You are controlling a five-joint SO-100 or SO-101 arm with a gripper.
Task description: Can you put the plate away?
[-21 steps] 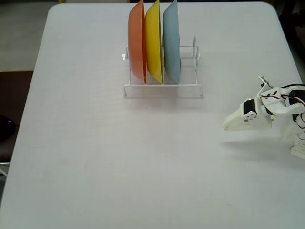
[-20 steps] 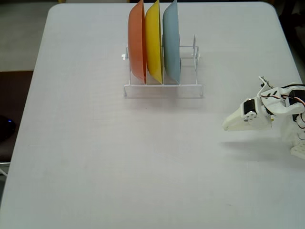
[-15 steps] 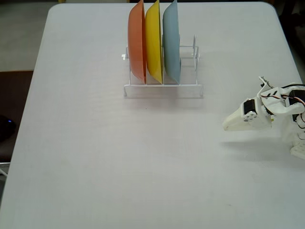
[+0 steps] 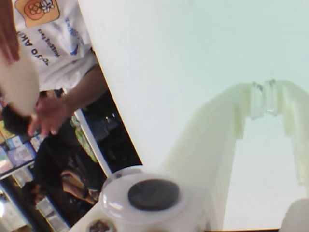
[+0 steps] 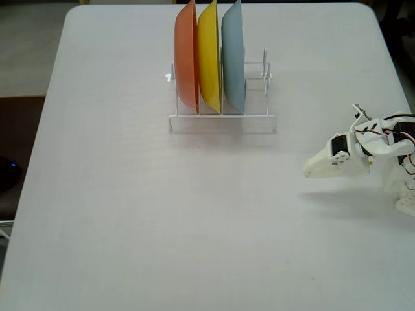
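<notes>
Three plates (image 5: 209,57) upright in rack (image 5: 222,116) near counter's (image 5: 130,207) far edge; hand (image 5: 310,170) at right edge, fingers pressed together, empty.

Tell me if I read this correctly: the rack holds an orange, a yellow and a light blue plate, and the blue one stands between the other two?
Not quite. In the fixed view the rack does hold those three plates, but the yellow plate stands in the middle, between the orange plate and the light blue plate.
</notes>
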